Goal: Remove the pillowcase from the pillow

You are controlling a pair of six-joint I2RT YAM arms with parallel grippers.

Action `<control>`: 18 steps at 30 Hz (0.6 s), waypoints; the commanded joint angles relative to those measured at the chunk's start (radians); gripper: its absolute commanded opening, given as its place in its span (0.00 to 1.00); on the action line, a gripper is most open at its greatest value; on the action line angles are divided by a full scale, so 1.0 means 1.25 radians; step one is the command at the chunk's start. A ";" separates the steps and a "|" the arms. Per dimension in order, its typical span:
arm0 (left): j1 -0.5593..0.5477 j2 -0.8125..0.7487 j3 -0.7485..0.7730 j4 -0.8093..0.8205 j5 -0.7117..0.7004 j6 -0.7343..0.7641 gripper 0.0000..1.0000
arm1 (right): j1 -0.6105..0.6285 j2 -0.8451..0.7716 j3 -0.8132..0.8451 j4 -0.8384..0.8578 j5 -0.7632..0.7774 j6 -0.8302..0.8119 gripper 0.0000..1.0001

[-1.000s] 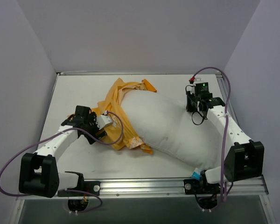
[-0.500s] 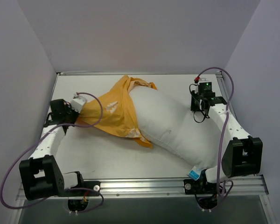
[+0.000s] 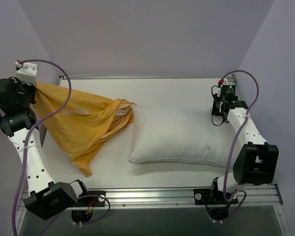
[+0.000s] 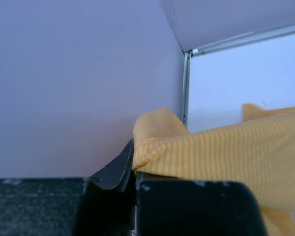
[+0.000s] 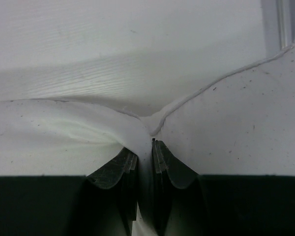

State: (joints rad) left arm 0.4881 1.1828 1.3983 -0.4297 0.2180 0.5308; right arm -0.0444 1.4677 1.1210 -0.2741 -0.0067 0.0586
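The orange-yellow pillowcase (image 3: 81, 125) hangs stretched from the far left, high above the table, down to the table's left half; its open end lies beside the pillow's left edge. My left gripper (image 3: 33, 91) is shut on its upper corner, and the striped pillowcase (image 4: 226, 157) covers the lower right of the left wrist view. The white pillow (image 3: 179, 135) lies bare and flat across the middle and right of the table. My right gripper (image 3: 217, 114) is shut on the pillow's far right corner; a fold of the pillow (image 5: 88, 132) is pinched between the fingers (image 5: 164, 162).
The white table (image 3: 172, 88) is walled by grey-lilac panels at the back and both sides. A metal rail (image 3: 152, 195) runs along the near edge between the arm bases. The left arm stands tall against the left wall.
The left gripper closed on the pillowcase and pulled it up and to the far left, off the pillow. The pillow now lies flat and uncovered. The right gripper shifted slightly right and back, still holding.
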 commanded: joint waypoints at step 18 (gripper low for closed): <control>-0.303 0.047 0.111 -0.132 0.028 -0.087 0.02 | -0.043 0.001 0.060 0.082 -0.017 0.135 0.20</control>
State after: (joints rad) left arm 0.1547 1.2221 1.5703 -0.5587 0.2584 0.4469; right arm -0.0975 1.4685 1.1446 -0.2077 -0.0372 0.1825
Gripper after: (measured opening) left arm 0.044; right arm 0.173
